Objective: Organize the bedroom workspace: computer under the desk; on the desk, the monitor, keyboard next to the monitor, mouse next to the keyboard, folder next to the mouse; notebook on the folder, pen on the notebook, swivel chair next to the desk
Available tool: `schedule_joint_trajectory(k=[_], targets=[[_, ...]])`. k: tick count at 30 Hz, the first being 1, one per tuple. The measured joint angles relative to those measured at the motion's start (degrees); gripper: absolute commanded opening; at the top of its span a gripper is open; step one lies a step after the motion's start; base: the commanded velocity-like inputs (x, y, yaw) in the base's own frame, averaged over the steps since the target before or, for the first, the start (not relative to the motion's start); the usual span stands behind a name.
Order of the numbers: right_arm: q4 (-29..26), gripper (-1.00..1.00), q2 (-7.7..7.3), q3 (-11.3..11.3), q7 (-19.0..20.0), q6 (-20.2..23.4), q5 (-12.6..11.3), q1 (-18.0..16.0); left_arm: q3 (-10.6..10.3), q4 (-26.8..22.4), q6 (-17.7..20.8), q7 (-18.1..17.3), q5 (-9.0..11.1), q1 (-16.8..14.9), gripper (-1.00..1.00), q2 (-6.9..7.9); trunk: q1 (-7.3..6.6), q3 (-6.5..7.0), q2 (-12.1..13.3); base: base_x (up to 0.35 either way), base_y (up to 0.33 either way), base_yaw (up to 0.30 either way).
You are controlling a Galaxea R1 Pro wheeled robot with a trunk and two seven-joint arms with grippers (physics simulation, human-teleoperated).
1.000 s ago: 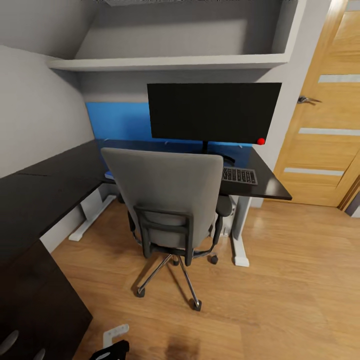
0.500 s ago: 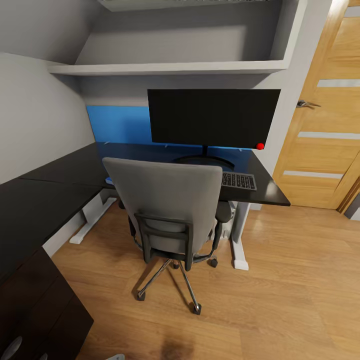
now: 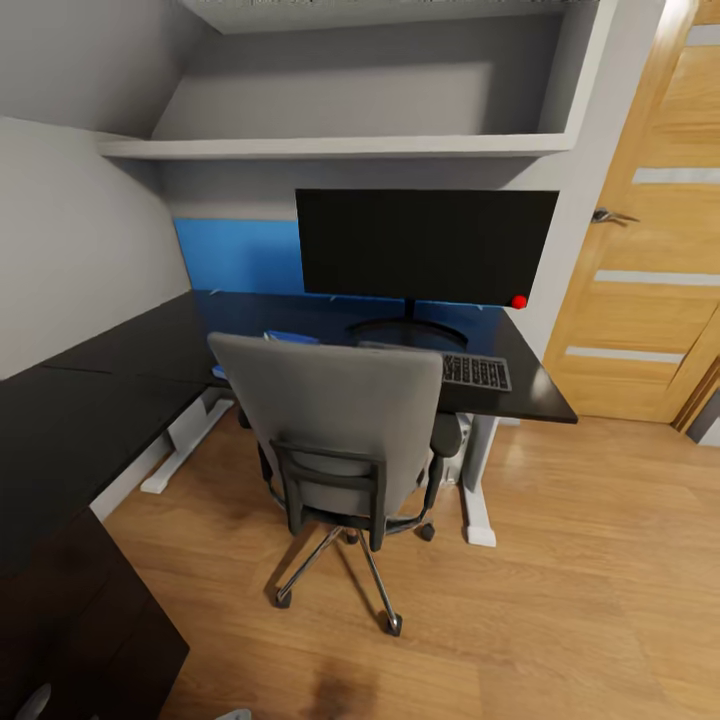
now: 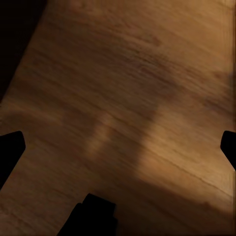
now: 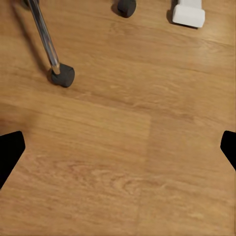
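Swivel chair [image 3: 340, 420] stands at twelve o'clock, back toward the robot, hiding most of the blue folder [image 3: 290, 338] beyond it. Left gripper [image 4: 118, 147] and right gripper [image 5: 118, 147] spread wide, empty, aimed at the floor [image 3: 560, 560]. Neither arm looks nearer.

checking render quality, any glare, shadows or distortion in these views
Head view: wide-angle bending, glossy desk mirrors the blue wall panel. Left wrist view: dim, soft shadow bands across the floor. Right wrist view: evenly lit, caster sharp.
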Motion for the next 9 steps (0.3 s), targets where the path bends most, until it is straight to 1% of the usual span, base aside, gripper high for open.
schedule_joint_trajectory(k=[9], targets=[[0.0,1.0,0.0,0.0,0.0,0.0,0.0,0.03,0.05,0.0,0.01,-0.17,-0.13,0.0,1.0,0.09,-1.98,1.62,3.61,0.0,0.0,0.0]])
